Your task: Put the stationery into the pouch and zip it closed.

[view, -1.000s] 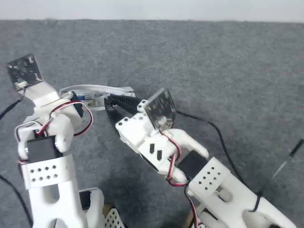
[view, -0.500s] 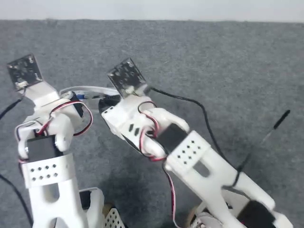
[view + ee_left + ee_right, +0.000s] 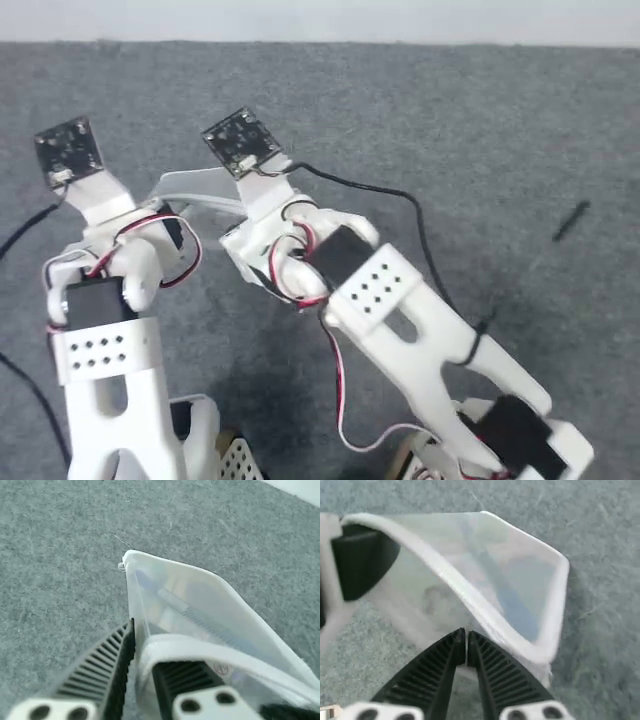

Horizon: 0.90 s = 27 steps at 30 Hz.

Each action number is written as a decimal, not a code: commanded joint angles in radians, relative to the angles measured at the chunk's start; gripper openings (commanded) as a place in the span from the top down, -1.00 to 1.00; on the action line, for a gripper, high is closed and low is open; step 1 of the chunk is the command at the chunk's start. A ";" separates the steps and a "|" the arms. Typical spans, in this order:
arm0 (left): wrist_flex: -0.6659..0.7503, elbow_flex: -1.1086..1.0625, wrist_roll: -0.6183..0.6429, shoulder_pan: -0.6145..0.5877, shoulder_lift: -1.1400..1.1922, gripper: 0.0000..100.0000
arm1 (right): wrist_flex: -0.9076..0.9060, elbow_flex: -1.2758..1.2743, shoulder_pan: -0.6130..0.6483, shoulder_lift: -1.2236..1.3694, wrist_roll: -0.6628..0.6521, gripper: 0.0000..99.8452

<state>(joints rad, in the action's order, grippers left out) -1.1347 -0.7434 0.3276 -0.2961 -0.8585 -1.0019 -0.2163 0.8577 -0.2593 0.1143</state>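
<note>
The pouch [image 3: 210,620], translucent white, is held up just above the grey counter [image 3: 480,130] between the two arms. Bluish stationery [image 3: 186,611] shows dimly through its wall. The left gripper [image 3: 142,652] pinches one end of the pouch, one jaw outside the wall and one under the white rim. The right gripper [image 3: 466,636] has its jaws pressed together beside the pouch's rim band.

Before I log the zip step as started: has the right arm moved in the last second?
Yes. In the high view the right arm has swung toward the mat's far edge and toward the left arm, ending over the pouch.
</note>
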 commanded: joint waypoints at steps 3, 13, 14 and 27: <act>0.014 0.028 -0.012 -0.006 -0.006 0.98 | -0.030 -0.043 -0.024 -0.183 0.009 0.98; 0.014 0.027 -0.012 -0.006 -0.006 0.98 | -0.028 -0.175 -0.039 -0.479 0.009 0.98; 0.014 0.027 -0.012 -0.006 -0.006 0.98 | -0.028 -0.183 -0.054 -0.512 0.009 0.98; 0.014 0.027 -0.012 -0.006 -0.006 0.98 | -0.027 -0.336 -0.099 -0.694 0.008 0.98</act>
<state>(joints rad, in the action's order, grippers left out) -1.1347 -0.7434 0.3276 -0.2977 -0.8585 -1.0203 -0.5355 0.7687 -0.9175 0.1143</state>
